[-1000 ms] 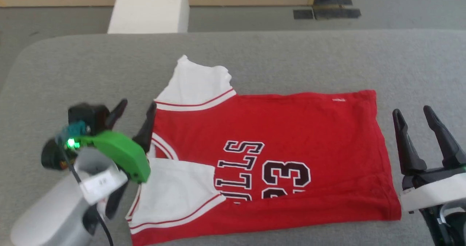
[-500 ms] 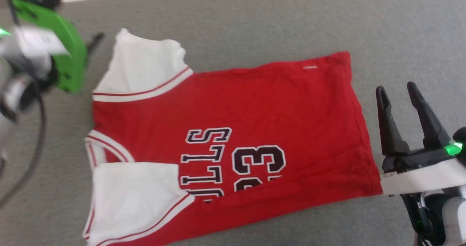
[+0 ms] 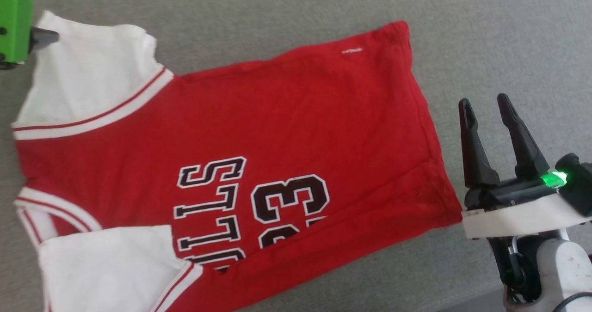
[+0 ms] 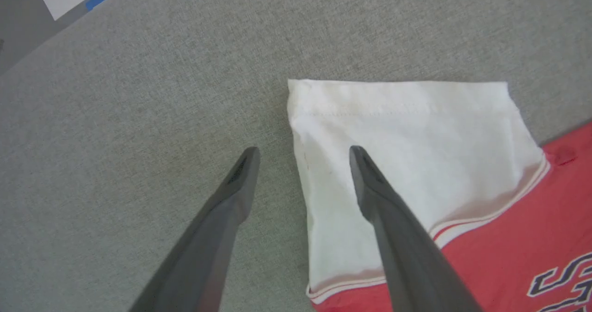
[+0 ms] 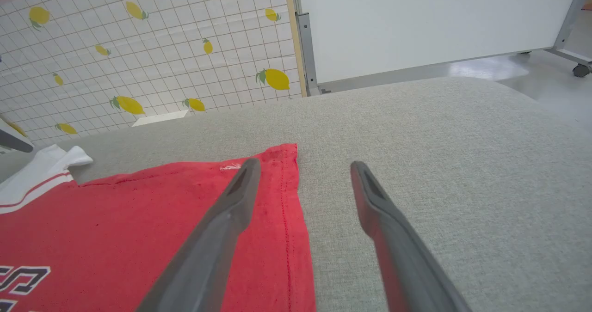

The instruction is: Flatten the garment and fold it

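The garment [image 3: 300, 118] is lying on the table [image 3: 277, 7]. The left pincer [image 4: 304, 151] is gaping astride its white far-left flap (edge between the fingers), and the right pincer [image 3: 484, 100] is gaping beside the hem.

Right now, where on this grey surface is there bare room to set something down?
Bare grey surface runs beyond the garment on the far side, and around the right gripper. Crowded: the white flap, where the left gripper hovers open.
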